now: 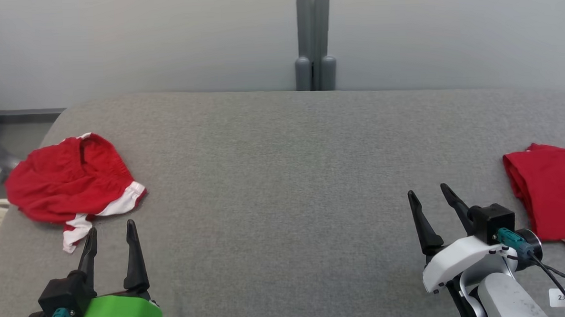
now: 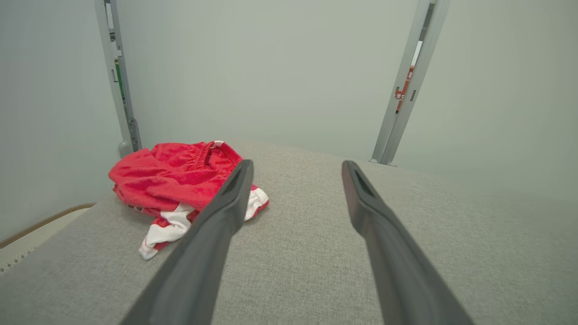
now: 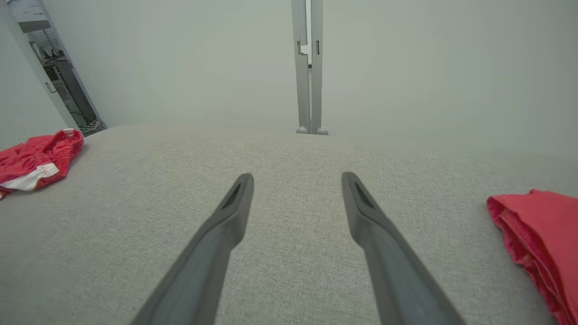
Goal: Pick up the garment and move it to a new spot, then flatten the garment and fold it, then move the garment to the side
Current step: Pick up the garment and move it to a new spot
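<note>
My L hand [image 1: 111,225] & R hand [image 1: 426,189] both wide, empty. Crumpled red shorts [image 1: 69,179] near L hand, folded red cloth [image 1: 551,189] beside R hand.

- worktop [image 1: 273,168] is covered in plain grey fabric
- pale grey wall panels [image 1: 139,41] right behind it
- grey metal post [image 1: 313,33] stands where the panels meet

Bright, soft, even light, shadows faint, head view sharp, wrist views wide-angle and slightly washed, bench [image 3: 289,153] edge bowing toward 3 and 9 o'clock, fingers [image 3: 203,266] blurred at 6 o'clock
</note>
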Robot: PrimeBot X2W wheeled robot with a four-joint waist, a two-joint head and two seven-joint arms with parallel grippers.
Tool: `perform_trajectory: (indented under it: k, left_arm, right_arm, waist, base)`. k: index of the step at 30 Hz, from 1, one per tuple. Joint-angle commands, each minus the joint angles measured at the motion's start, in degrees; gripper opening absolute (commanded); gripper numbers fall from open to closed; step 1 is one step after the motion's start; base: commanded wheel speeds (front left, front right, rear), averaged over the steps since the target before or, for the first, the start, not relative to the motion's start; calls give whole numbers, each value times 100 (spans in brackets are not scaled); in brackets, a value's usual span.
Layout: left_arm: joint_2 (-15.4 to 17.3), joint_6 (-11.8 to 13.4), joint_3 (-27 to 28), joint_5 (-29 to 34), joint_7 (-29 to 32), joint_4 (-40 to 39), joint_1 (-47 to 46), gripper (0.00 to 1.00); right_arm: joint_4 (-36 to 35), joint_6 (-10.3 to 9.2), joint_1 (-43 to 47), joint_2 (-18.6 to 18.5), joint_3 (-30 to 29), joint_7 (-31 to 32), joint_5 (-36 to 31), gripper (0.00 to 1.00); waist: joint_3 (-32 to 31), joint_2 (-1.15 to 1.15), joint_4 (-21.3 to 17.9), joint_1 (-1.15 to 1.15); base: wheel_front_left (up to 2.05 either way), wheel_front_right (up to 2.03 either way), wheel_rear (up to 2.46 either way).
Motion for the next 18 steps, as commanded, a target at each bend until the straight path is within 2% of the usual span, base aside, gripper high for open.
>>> perform_trajectory:
  k: [1, 9, 18]
  left_arm:
    - [20, -24, 38, 51, -1, -11, 105, 100]
    - [19, -26, 198, 145, -1, -48, 205, 100]
    - [19, -75, 462, 181, -1, 66, 175, 100]
  right_arm:
    - [-40, -10, 38, 18, 33, -26, -3, 100]
    - [-207, -10, 117, 127, 149, -1, 70, 100]
    - [-214, -10, 138, 233, 130, 362, 107, 100]
  waist:
    - [-72, 0, 650, 0]
    - [-163, 0, 1424, 0]
    - [-210, 0, 1849, 0]
  base:
    - [0, 0, 0]
    - [0, 0, 0]
    - [0, 0, 0]
